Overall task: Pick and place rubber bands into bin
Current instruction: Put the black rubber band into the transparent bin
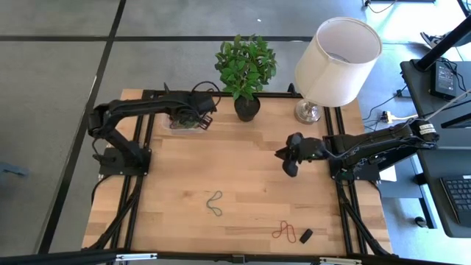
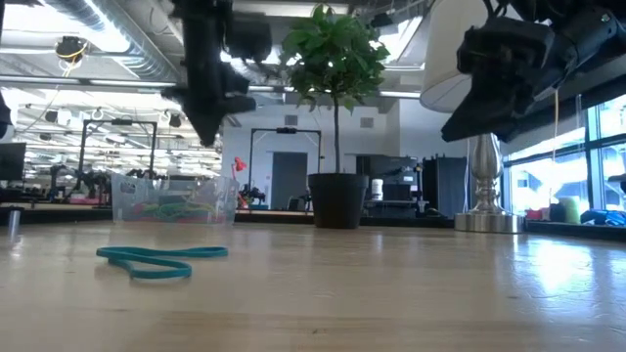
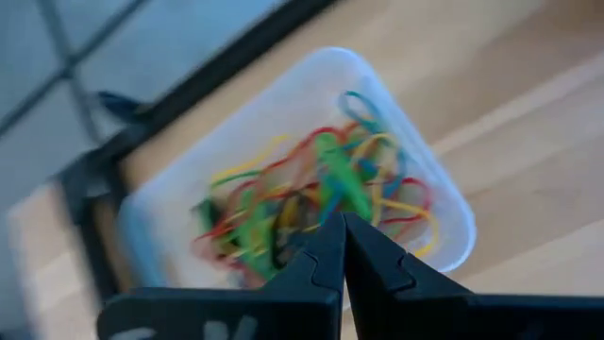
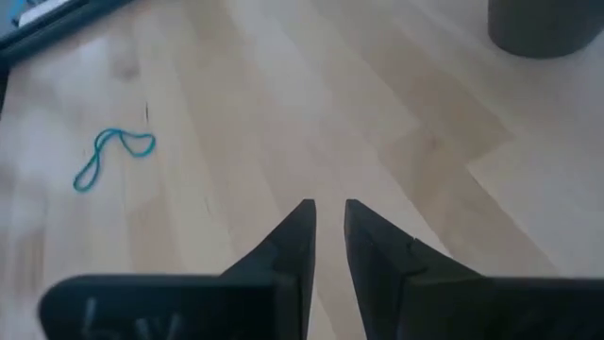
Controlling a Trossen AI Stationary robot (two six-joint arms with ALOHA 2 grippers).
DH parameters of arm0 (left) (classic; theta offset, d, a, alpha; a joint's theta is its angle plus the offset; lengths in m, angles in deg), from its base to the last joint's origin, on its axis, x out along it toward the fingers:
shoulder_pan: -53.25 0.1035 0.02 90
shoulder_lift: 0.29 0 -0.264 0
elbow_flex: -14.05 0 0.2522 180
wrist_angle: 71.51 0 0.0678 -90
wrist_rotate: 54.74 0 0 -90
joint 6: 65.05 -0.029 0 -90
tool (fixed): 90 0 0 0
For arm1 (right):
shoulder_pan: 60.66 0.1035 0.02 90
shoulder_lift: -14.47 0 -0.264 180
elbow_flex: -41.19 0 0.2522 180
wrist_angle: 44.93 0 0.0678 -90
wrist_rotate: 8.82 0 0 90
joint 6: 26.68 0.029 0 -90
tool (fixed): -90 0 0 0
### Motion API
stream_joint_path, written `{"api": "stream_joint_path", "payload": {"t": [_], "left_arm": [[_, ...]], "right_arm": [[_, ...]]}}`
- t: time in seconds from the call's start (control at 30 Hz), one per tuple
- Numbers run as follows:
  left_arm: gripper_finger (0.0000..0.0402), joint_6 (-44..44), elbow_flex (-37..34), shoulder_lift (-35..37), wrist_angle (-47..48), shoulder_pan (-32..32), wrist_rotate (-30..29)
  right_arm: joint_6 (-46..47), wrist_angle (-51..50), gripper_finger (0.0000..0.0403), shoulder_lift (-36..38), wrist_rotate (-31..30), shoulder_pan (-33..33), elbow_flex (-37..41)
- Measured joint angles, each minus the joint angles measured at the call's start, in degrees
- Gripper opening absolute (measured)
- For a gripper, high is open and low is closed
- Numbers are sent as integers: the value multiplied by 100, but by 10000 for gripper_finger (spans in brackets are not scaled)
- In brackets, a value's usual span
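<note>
Rubber bands remain loose on the desk [image 1: 250,177]: from above, one teal band [image 1: 214,203] near the middle and one red band [image 1: 284,232] at the front edge beside a small black block [image 1: 305,235]. The left gripper [image 1: 200,120] hangs over the bin [image 1: 179,125] at the back left; the right gripper [image 1: 288,156] hovers mid-right. At desk height, the bin's pile is too tangled to count. The left wrist view shows jaws pressed together, apparently empty. The right wrist view shows jaws slightly parted; the next pick should probably descend squarely over the teal band.
</note>
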Motion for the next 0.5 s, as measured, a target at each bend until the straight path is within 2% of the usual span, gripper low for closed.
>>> {"api": "stream_joint_path", "payload": {"t": [0.17, 0.33, 0.5], "left_arm": [[2, -694, -538, 20, -1137, 379, 676], [3, -1317, -592, 25, -1230, 565, 719], [2, -1739, -592, 25, -1228, 789, 1016]], "right_arm": [[487, 0, 64, -15, 2, 2, 0], [935, -3, 64, -19, 0, 1, 0], [945, -5, 64, -24, 0, 0, 0]]}}
